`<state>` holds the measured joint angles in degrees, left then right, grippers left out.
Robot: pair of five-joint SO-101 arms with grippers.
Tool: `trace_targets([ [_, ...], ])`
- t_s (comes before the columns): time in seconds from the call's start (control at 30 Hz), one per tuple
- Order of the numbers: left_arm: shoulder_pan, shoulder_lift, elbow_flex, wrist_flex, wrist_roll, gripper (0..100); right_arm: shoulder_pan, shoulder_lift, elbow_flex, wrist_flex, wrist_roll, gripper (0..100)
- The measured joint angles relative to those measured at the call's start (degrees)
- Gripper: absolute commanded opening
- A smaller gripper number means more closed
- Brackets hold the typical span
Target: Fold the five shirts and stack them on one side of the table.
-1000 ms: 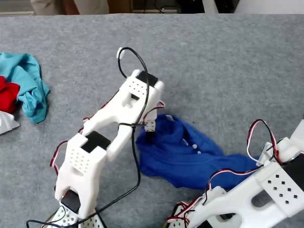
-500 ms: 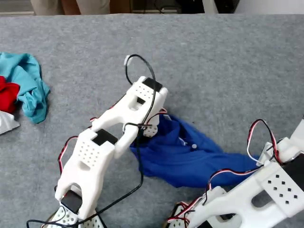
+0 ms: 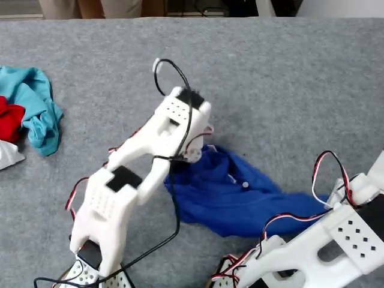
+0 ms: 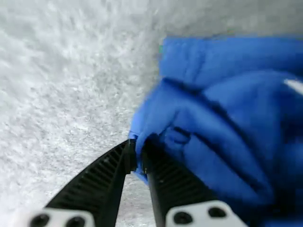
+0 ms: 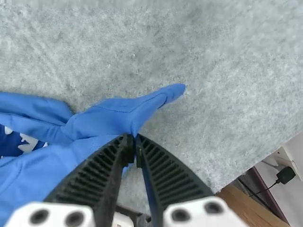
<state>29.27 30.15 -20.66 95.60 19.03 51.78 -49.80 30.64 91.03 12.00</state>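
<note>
Blue shirt (image 3: 234, 195) lies crumpled on the table (image 3: 288, 84) between both arms. The left gripper (image 4: 138, 153) pinches its edge tight; the right gripper (image 5: 131, 142) is clamped on its other end, by a sleeve.

From above, the left arm covers the edge of the blue shirt (image 3: 234, 192) right at the left tool (image 4: 137, 158); just past that tool's tips the cloth blurs. Far off from it, the red shirt (image 3: 9, 117) and white shirt (image 3: 7, 153) are cut by the frame's edge
</note>
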Motion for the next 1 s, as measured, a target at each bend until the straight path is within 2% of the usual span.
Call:
trace_targets([
  [0.2, 0.09, -12.92, -6.95, 0.18, -2.64, 2, -3.87, 0.0, -0.18, -9.41, -4.4, 0.6],
  [0.43, 0.09, -26.99, -16.35, 0.35, -5.27, 2, -14.86, 0.09, -7.65, -20.13, -13.71, 0.6],
  [0.67, -0.09, -40.26, -23.3, 0.35, -5.63, 2, -21.89, 0.09, -14.33, -39.03, -21.63, 0.6],
  [0.83, -7.03, -47.21, -29.98, 0.44, -5.63, 2, -22.42, 0.09, -14.68, -56.44, -25.14, 0.6],
  [1.0, -20.66, -50.99, -32.97, 0.79, -5.63, 2, -22.42, 0.09, -14.68, -65.41, -25.49, 0.6],
])
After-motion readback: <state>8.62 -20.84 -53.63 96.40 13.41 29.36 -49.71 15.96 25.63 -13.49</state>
